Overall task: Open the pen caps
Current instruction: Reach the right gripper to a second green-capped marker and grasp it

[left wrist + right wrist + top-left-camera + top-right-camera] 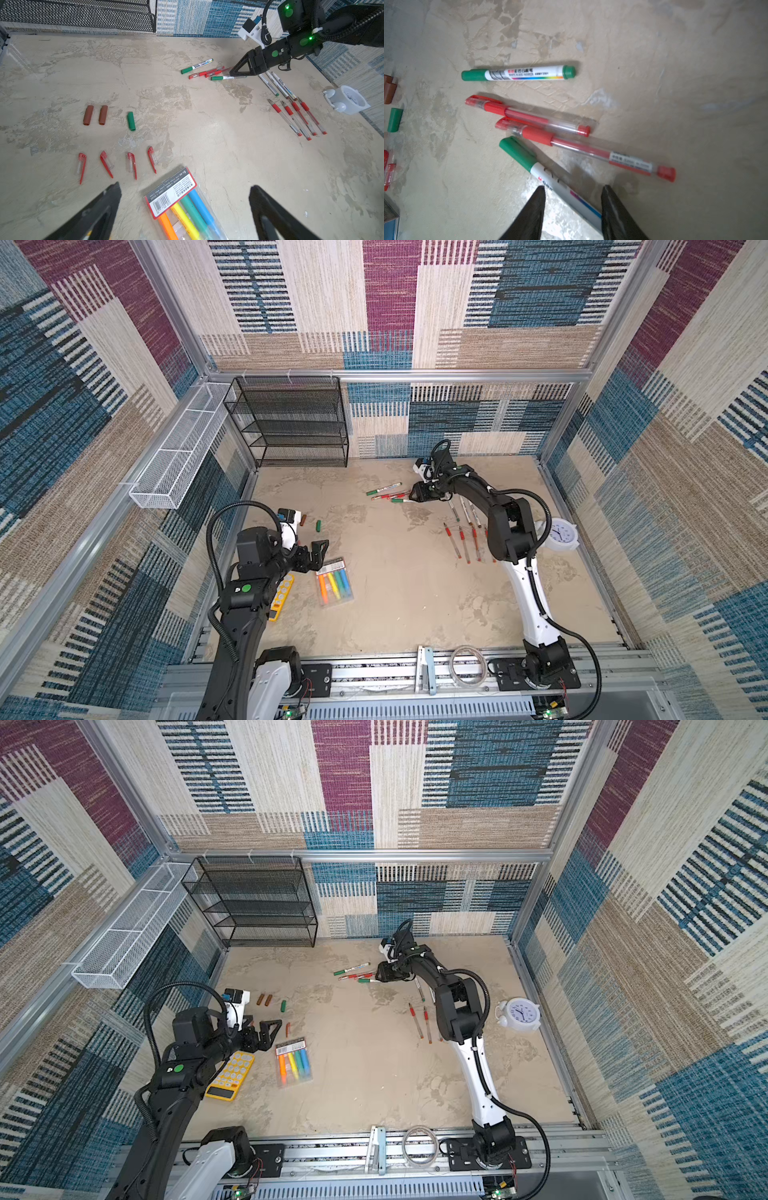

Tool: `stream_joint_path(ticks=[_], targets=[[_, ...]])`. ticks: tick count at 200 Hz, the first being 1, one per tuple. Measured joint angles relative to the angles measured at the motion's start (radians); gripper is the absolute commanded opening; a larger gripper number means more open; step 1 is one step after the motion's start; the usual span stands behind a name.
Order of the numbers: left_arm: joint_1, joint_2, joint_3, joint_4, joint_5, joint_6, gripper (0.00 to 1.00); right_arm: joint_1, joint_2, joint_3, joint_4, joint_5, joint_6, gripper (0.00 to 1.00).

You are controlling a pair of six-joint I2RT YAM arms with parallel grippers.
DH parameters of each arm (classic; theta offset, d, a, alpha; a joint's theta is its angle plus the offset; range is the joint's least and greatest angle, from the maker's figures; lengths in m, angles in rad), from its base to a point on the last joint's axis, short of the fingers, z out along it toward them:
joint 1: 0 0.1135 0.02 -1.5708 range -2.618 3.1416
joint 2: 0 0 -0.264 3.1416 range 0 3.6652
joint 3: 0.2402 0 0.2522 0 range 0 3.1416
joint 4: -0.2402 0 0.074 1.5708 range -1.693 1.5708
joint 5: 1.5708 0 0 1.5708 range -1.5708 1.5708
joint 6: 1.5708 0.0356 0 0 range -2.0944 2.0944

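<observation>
My right gripper is part open slantwise over the white barrel of a green-capped marker, whose cap points away, just above the table. Beside it lie another green-capped marker and two capped red pens. My left gripper hangs wide open and empty over the highlighter pack. Beyond it lie loose pen caps: two brown, one green and several red clip caps. Uncapped markers and red pens lie under the right arm.
A clear pack of highlighters and a yellow calculator sit by the left arm. A white alarm clock stands at the right. A black mesh rack and a white wire basket stand at the back left.
</observation>
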Motion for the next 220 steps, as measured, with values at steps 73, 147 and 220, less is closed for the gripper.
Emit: stream_joint_path(ticks=[73,147,220], targets=[[-0.003,-0.005,-0.011,0.005,0.001,0.0,1.0,0.052,-0.217,-0.385,0.115,-0.008,-0.024,0.46],[-0.009,-0.001,-0.014,0.013,0.002,0.0,1.0,0.092,-0.291,-0.383,0.026,0.116,-0.017,0.45],[-0.009,-0.003,-0.008,0.014,0.001,0.001,1.0,0.177,-0.041,0.06,-0.187,0.245,-0.079,0.46]])
